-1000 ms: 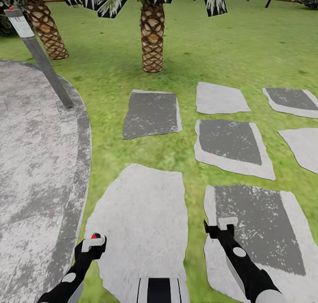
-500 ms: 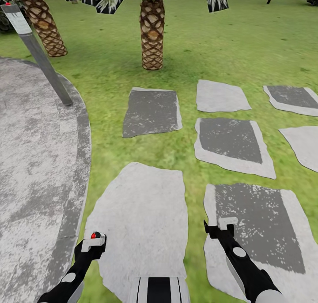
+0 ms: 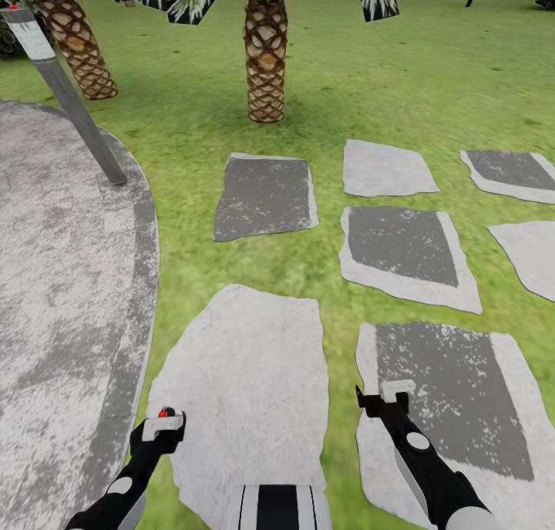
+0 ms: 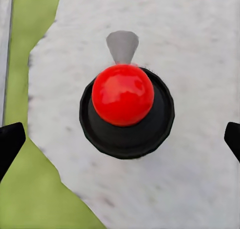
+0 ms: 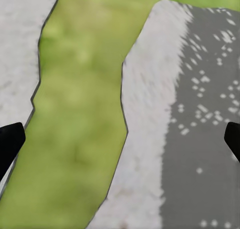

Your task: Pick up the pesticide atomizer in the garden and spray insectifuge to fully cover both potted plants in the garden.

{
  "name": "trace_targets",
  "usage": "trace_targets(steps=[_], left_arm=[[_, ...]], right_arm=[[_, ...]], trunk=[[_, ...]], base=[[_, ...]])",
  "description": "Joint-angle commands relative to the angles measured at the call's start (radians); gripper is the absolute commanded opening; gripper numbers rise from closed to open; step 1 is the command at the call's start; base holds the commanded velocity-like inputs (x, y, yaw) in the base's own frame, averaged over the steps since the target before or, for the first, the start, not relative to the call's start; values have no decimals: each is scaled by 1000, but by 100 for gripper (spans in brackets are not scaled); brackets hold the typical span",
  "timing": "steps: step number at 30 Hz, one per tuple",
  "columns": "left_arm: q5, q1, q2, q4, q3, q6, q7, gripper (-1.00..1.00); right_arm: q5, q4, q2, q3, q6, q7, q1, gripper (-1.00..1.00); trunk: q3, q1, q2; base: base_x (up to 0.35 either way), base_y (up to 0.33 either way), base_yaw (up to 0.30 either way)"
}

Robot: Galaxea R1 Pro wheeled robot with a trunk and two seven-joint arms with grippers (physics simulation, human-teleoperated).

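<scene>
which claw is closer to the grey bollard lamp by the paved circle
Left. The left claw hangs low on the same side as the bollard lamp, which stands far ahead at the paved circle edge. The right claw sits farther across, over a stepping stone.

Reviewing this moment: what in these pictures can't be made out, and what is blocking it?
- Head view: the small dark bottle with a red top is mostly hidden behind the left gripper, so its body and label cannot be seen.
- Left wrist view: the same bottle is seen from straight above, so its sides and height are hidden.
- Head view: the crowns of the scaly-trunked palms are cut off by the top edge.
</scene>
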Motion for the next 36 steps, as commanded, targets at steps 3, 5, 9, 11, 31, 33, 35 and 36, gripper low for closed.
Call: trace_targets(steps=[3,5,9,11,31,33,35,36], left_arm=[[2,0,0,1,0,-3,0,100],[2,0,0,1,0,-3,0,100],[2,0,0,1,0,-3,0,100],[2,0,0,1,0,-3,0,100],[2,0,0,1,1,-3,0,100],[2,0,0,1,1,-3,0,-100],[2,0,0,1,1,-2,0,-100],[2,0,0,1,1,-2,0,-100]], right_arm=[[6,1,0,0,-3,1,0,100],[6,1,0,0,-3,1,0,100],[6,1,0,0,-3,1,0,100],[6,1,0,0,-3,1,0,100],[6,1,0,0,-3,1,0,100],[6,1,0,0,-3,1,0,100],[6,1,0,0,-3,1,0,100],[6,1,0,0,-3,1,0,100]], trunk=[[-1,0,0],[-1,0,0],[-1,0,0],[-1,0,0],[-1,0,0],[-1,0,0],[-1,0,0],[-1,0,0]], base=[[21,0,0],[6,0,0],[1,0,0],[10,0,0],[14,0,0],[0,0,0],[0,0,0],[0,0,0]])
